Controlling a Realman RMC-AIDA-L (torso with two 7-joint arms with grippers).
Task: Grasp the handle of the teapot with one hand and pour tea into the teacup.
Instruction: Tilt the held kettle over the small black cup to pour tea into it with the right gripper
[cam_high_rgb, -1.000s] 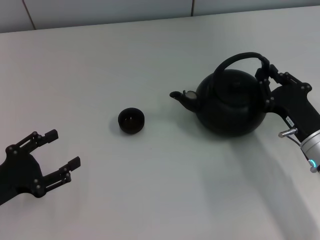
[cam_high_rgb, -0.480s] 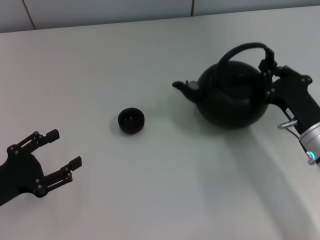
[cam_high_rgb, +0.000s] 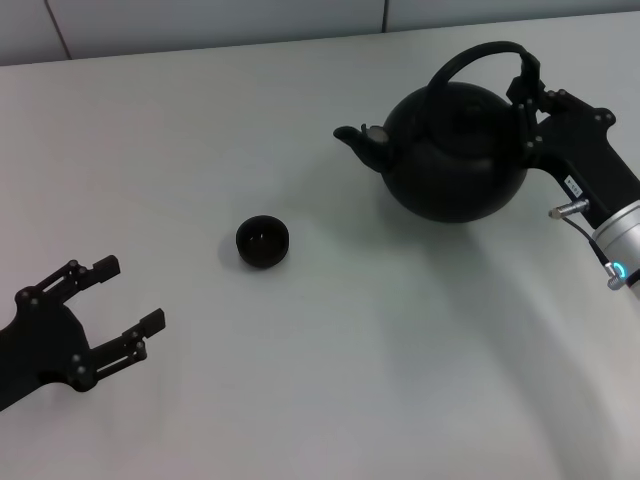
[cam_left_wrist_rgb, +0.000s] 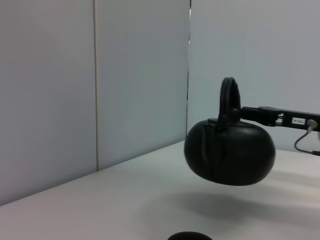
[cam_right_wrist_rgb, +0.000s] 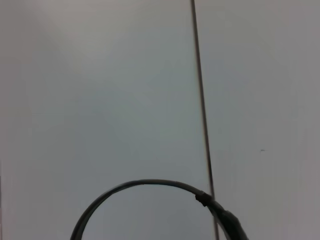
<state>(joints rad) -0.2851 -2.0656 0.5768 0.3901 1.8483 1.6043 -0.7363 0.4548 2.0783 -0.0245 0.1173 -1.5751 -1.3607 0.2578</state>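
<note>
The round black teapot (cam_high_rgb: 450, 150) hangs in the air above the white table at the right, its spout pointing left toward the teacup. My right gripper (cam_high_rgb: 528, 88) is shut on the right side of the arched handle (cam_high_rgb: 475, 55). The left wrist view shows the teapot (cam_left_wrist_rgb: 230, 152) lifted, with its shadow on the table below. The handle's arc (cam_right_wrist_rgb: 145, 185) shows in the right wrist view. The small dark teacup (cam_high_rgb: 263, 241) sits on the table, left of and below the spout. My left gripper (cam_high_rgb: 120, 300) is open and empty at the near left.
The white table (cam_high_rgb: 330, 380) reaches back to a grey panelled wall (cam_high_rgb: 200, 20). The teacup's rim (cam_left_wrist_rgb: 190, 236) just shows at the edge of the left wrist view.
My right gripper has lifted the teapot off the table and carried it up and slightly left. The left arm and the teacup have not moved.
</note>
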